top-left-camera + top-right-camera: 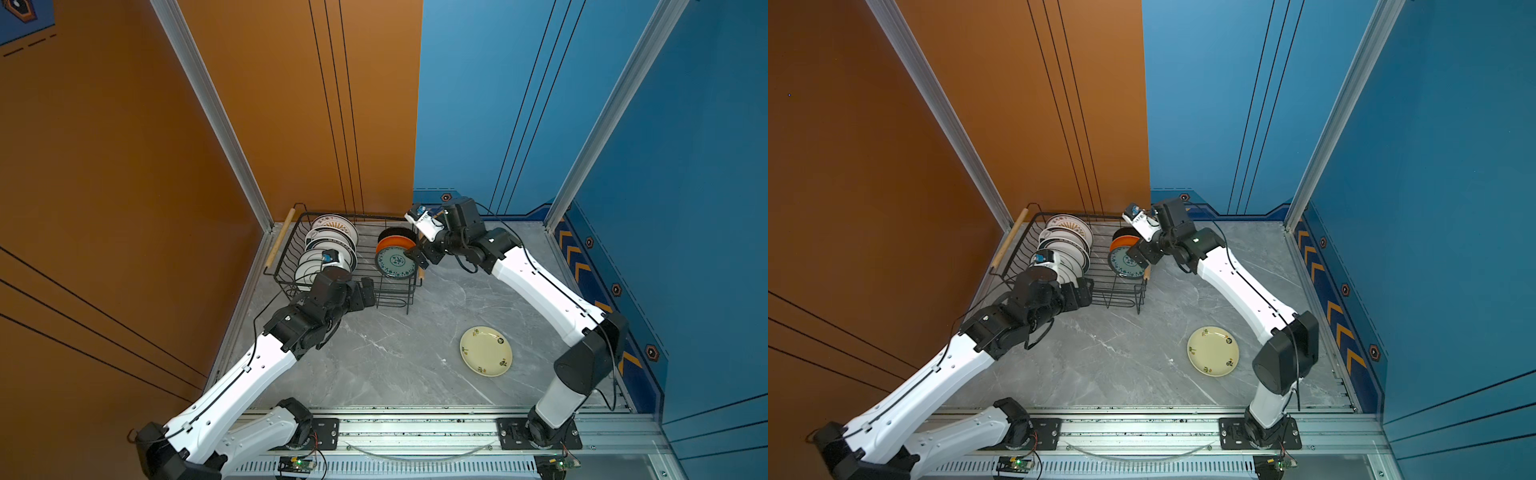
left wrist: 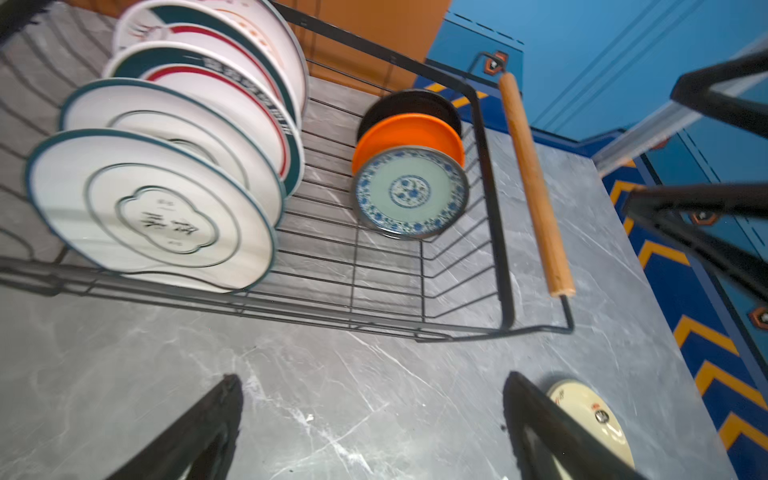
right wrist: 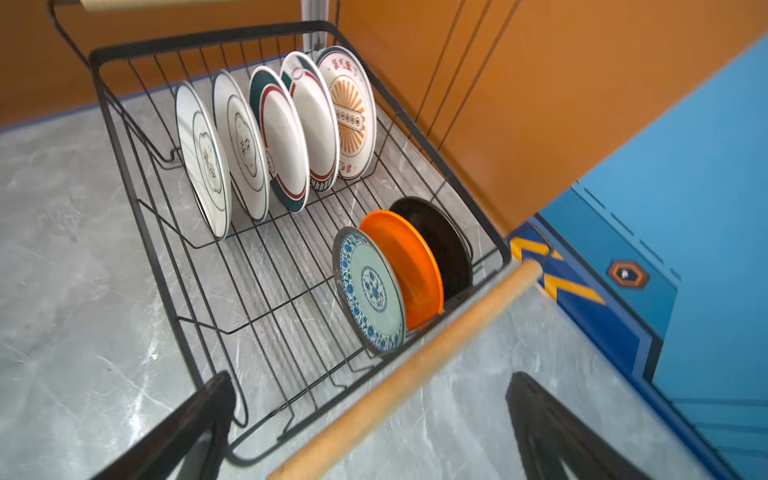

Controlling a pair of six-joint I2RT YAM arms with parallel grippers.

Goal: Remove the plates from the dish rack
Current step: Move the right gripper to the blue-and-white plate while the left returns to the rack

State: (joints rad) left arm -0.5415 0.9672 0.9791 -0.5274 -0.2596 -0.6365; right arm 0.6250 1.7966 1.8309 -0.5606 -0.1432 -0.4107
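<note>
The black wire dish rack [image 1: 353, 215] stands at the table's back left. Several white plates [image 1: 332, 245] [image 3: 286, 137] stand upright in its left row. In its right row stand a green patterned plate [image 1: 395, 262] [image 2: 411, 191], an orange plate [image 2: 407, 133] and a black plate [image 3: 444, 241]. A cream floral plate [image 1: 485, 351] lies flat on the table at the right front. My left gripper [image 1: 370, 293] [image 2: 372, 376] is open and empty over bare table before the rack's front edge. My right gripper [image 1: 417, 259] [image 3: 370, 376] hangs open above the rack's right wooden handle [image 3: 419, 365], beside the green plate.
The grey marble table [image 1: 374, 357] is bounded by an orange wall on the left and back and a blue wall on the right. The rack's left wooden handle [image 1: 279, 239] lies close to the orange wall. A metal rail [image 1: 415, 432] runs along the table's front.
</note>
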